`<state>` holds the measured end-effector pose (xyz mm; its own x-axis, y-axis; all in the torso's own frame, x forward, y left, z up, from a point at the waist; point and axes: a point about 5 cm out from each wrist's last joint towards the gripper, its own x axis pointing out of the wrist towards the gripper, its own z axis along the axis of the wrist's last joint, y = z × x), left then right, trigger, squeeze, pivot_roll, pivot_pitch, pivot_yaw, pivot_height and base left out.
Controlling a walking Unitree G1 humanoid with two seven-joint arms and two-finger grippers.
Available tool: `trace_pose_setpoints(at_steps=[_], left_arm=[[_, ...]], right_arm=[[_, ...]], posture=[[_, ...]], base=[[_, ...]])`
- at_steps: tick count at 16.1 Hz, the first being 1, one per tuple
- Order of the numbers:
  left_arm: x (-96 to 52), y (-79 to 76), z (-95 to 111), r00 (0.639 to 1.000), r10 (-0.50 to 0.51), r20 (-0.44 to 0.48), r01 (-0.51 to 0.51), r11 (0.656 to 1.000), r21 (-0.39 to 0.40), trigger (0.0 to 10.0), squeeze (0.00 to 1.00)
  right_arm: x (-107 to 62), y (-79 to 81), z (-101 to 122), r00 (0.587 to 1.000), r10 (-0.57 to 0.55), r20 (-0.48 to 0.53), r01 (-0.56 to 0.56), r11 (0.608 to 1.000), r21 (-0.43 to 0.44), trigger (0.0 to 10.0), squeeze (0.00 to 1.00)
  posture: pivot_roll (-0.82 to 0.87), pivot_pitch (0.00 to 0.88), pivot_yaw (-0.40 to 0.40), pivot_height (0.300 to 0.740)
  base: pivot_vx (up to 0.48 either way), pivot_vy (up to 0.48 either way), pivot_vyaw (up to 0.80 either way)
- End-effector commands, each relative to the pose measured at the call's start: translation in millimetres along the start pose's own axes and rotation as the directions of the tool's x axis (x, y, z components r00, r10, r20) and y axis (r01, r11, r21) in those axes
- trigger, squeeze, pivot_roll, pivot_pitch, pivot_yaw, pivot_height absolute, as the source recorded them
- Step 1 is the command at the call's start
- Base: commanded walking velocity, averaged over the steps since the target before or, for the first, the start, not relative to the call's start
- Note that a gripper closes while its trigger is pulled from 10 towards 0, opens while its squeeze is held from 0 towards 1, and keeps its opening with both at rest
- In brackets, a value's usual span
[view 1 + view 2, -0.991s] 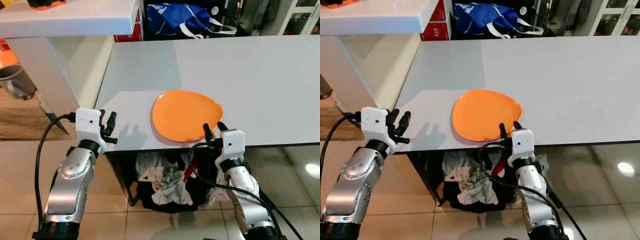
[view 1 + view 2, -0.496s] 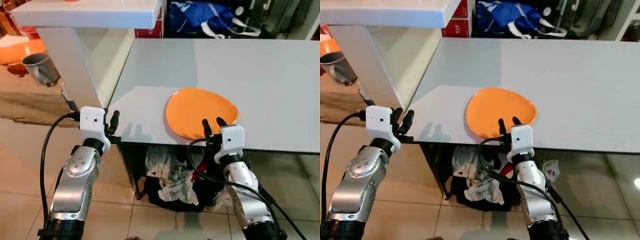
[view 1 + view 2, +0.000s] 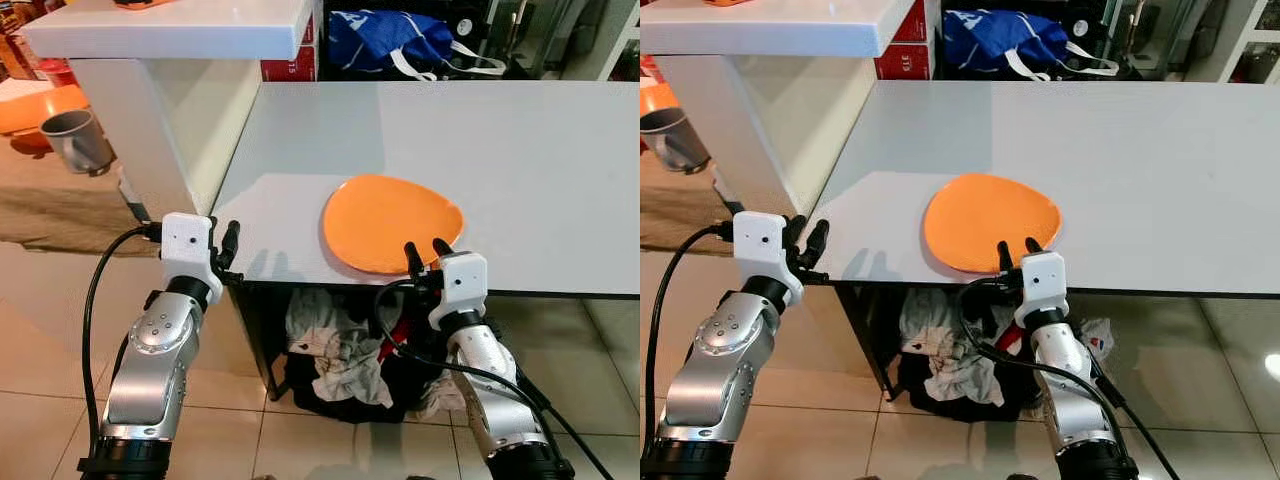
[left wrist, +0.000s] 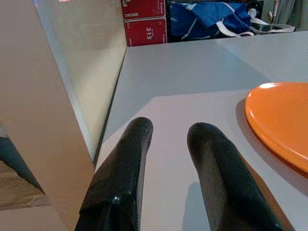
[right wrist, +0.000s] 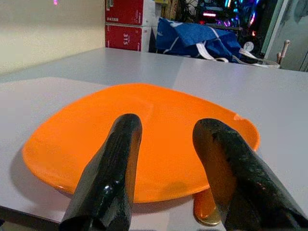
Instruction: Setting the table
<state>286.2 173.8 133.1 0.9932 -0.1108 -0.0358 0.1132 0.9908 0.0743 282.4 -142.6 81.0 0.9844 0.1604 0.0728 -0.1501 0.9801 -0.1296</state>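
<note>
An orange plate [image 3: 392, 222] lies flat near the front edge of the grey table [image 3: 520, 150]. My right gripper [image 3: 427, 253] hovers at the plate's near rim, open, with nothing between its fingers; the plate [image 5: 144, 139] spreads just beyond them in the right wrist view. My left gripper [image 3: 224, 243] is held at the table's front left corner, open and empty, well left of the plate [image 4: 284, 120].
A white counter [image 3: 180, 25] overhangs at the left. A blue bag [image 3: 400, 40] and red boxes [image 4: 147, 21] sit behind the table. Crumpled cloths [image 3: 335, 340] lie under the table. A grey cup [image 3: 72, 140] stands on a brown-covered surface at far left.
The camera has shifted a little; the plate sits slightly higher in view. Both grippers keep their places by the table edge, still open.
</note>
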Motion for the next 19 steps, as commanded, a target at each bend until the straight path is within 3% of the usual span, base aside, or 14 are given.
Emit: trace_pose_setpoints(at_steps=[1, 8, 13, 14, 15, 19], left_arm=[[1.9, -2.4, -2, 1.000, -0.006, -0.023, 0.006, 1.000, 0.012, 10.0, 0.00], [8.5, -3.6, 0, 1.000, -0.012, -0.008, 0.012, 1.000, -0.014, 10.0, 0.00], [16.1, 4.8, 7, 1.000, -0.005, -0.012, 0.005, 1.000, 0.023, 10.0, 0.00], [17.6, 8.6, 9, 1.000, 0.019, -0.004, -0.019, 1.000, 0.013, 10.0, 0.22], [19.7, 10.8, 10, 1.000, 0.022, -0.018, -0.022, 0.999, -0.028, 10.0, 1.00], [36.7, 17.3, 13, 0.996, 0.036, -0.078, -0.049, 0.985, -0.166, 10.0, 1.00]], right_arm=[[3.3, -0.3, 3, 1.000, 0.006, 0.008, -0.006, 1.000, 0.003, 10.0, 0.00], [3.4, 1.7, 1, 1.000, 0.020, 0.007, -0.020, 1.000, -0.003, 10.0, 0.00], [1.1, -0.9, 1, 1.000, 0.013, 0.006, -0.013, 1.000, -0.008, 10.0, 0.00], [0.5, -1.1, 1, 1.000, 0.014, 0.005, -0.014, 1.000, -0.008, 10.0, 0.00], [-0.1, -1.4, 1, 1.000, 0.012, 0.003, -0.012, 1.000, -0.008, 10.0, 0.00], [0.1, -1.7, 1, 1.000, 0.020, 0.004, -0.020, 1.000, -0.012, 10.0, 0.00]], posture=[[-0.10, 0.000, 0.070, 0.740], [-0.11, 0.000, 0.075, 0.740], [-0.11, 0.000, 0.074, 0.740], [-0.12, 0.000, 0.074, 0.740], [-0.12, 0.000, 0.074, 0.740], [-0.12, 0.000, 0.063, 0.740]], base=[[0.262, -0.401, 0.00], [0.298, -0.372, 0.00], [0.000, 0.000, 0.00], [0.000, 0.000, 0.00], [0.000, 0.000, 0.00], [0.000, 0.000, 0.00]])
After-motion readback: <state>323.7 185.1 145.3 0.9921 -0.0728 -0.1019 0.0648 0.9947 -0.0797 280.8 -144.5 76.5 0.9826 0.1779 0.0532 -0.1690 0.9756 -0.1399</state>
